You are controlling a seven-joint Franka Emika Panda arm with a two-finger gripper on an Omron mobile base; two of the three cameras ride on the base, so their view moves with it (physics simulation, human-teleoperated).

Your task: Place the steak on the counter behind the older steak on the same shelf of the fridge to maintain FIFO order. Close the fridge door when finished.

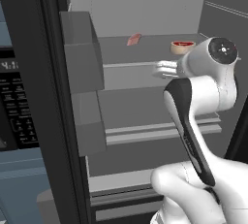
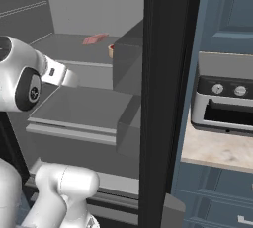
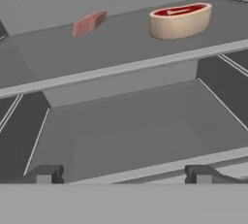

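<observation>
The steak, a bare pink slab, lies far back on the top shelf of the fridge, left of centre. The older steak, dark red with its thick tan rim, stands nearer the shelf's front edge, to the right. Both base views show the same: steak at the back, older steak in front, half hidden by a door bin in the right base view. My gripper is open and empty, about level with the top shelf. From the left it hangs just outside the shelves.
Both fridge doors stand open, grey bins jutting inward on each side of the arm. A black microwave is at the left. The beige counter with a toaster oven lies at the right.
</observation>
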